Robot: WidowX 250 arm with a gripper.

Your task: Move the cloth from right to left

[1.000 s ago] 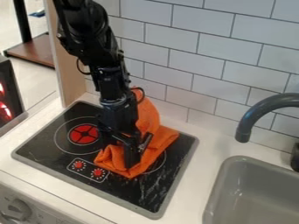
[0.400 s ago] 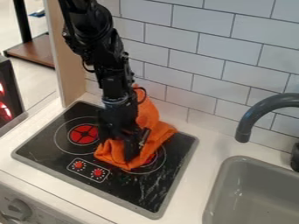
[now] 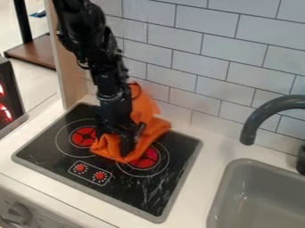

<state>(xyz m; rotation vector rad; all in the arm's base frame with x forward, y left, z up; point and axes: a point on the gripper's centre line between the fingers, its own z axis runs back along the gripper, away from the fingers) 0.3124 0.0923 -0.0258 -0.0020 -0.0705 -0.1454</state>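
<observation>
Well, the gripper [image 3: 123, 141] touches the orange cloth [image 3: 143, 109] over the stovetop [image 3: 143, 191] (wide or narrow, I can't tell).

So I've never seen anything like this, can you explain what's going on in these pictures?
The black machine is a robot arm, seen by a fixed camera looking down at a slant. It enters from the upper left and ends in a pincer, its version of a hand. Below is a black stovetop with red burner discs, and an orange cloth lies crumpled on it, partly standing up behind the arm. The pincer is down at the cloth; I can't tell for certain whether it grips it. To the right are a grey sink and a faucet.
</observation>
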